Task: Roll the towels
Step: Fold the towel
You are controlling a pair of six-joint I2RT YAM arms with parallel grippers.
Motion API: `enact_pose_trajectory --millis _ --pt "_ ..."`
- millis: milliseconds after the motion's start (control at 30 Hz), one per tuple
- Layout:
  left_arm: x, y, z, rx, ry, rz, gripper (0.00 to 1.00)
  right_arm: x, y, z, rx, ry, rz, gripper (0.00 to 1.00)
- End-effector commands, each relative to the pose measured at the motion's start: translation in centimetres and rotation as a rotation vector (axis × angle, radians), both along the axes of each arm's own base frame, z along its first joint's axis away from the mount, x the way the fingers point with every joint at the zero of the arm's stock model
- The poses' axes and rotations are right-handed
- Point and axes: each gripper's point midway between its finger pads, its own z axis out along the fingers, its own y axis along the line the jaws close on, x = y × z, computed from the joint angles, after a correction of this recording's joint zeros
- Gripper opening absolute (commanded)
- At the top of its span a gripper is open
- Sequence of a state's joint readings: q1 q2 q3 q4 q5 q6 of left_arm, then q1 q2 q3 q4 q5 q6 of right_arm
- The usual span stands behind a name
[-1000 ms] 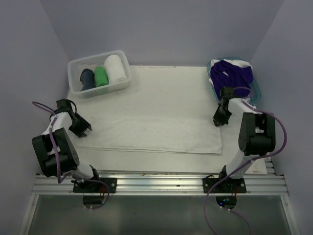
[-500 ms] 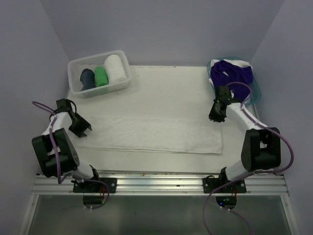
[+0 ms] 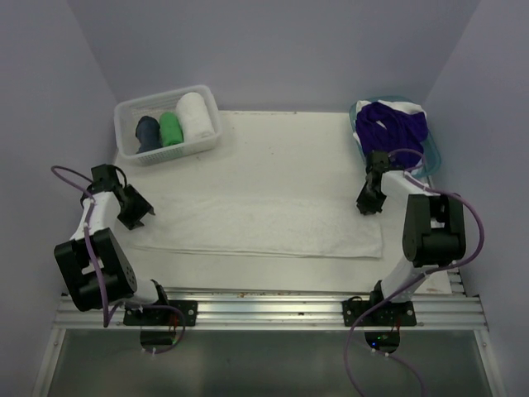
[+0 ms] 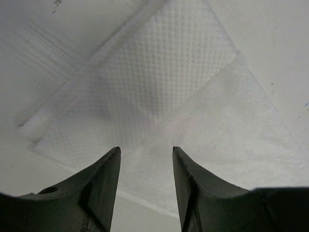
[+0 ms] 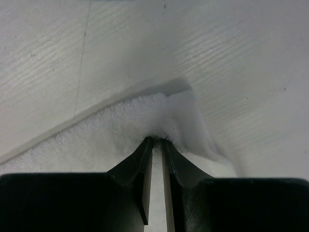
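The right hand (image 5: 157,141) pinches the white towel (image 3: 256,227) at its right end (fabric bunched between the fingers); the left hand (image 4: 146,151) hangs half-wide, empty, above the opposite corner.

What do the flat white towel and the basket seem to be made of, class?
The flat white towel: probably terry cotton, matte and soft; a dotted, nubby weave shows close up. The basket: likely translucent white plastic, slightly glossy; thin slotted walls.
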State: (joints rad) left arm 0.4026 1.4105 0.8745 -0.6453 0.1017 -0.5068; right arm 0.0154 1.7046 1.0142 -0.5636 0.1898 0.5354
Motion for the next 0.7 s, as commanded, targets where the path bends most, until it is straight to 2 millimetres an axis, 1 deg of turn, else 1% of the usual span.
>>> enact_pose_trajectory --millis 0,67,133,167,233,300,400,433,467,500,533,567,600,633,667 --pt "2.0 -0.4 2.3 0.02 -0.092 -0.079 0.51 1.6 -2.2 -0.1 -0.098 -0.023 -0.047 0.18" --pt "2.3 -1.1 2.6 0.034 -0.092 -0.11 0.52 2.3 -2.1 0.2 -0.095 -0.036 -0.053 0.17" --pt "2.3 -1.2 2.7 0.042 -0.084 -0.121 0.54 3.3 -1.9 1.0 -0.083 -0.066 -0.053 0.17" --pt "2.2 -1.0 2.8 0.052 -0.081 -0.124 0.62 3.6 -1.9 1.4 -0.082 -0.08 -0.054 0.17" --pt "2.0 -0.4 2.8 0.08 -0.062 -0.107 0.66 4.1 -1.9 2.4 -0.081 -0.114 -0.052 0.17" --pt "1.9 0.2 2.5 0.102 -0.036 -0.098 0.68 4.3 -2.0 3.1 -0.089 -0.132 -0.047 0.17" --pt "1.4 2.1 2.4 0.178 0.034 -0.046 0.68 4.3 -1.8 4.0 -0.077 -0.148 -0.04 0.17" --pt "1.4 2.2 2.4 0.183 0.036 -0.041 0.67 4.2 -1.7 4.5 -0.067 -0.163 -0.038 0.17" --pt "1.4 2.3 2.1 0.181 0.048 -0.039 0.67 4.1 -1.4 4.6 -0.053 -0.171 -0.038 0.17" --pt "1.4 2.3 2.1 0.182 0.051 -0.039 0.67 3.6 -1.0 4.3 -0.034 -0.163 -0.035 0.17" --pt "1.4 2.3 2.0 0.179 0.053 -0.035 0.67 3.4 -0.4 4.7 -0.003 -0.18 -0.022 0.17" --pt "1.4 2.2 2.0 0.178 0.051 -0.034 0.66 3.1 -0.1 4.6 0.017 -0.179 -0.014 0.17" --pt "1.5 2.2 2.0 0.175 0.049 -0.033 0.66 2.1 0.3 3.9 0.037 -0.161 -0.01 0.17" --pt "1.5 2.1 1.9 0.171 0.046 -0.03 0.66 1.6 0.8 3.7 0.058 -0.157 0.004 0.17" --pt "1.6 2.1 1.9 0.167 0.04 -0.027 0.66 1.2 2.0 3.9 0.066 -0.162 0.038 0.17"
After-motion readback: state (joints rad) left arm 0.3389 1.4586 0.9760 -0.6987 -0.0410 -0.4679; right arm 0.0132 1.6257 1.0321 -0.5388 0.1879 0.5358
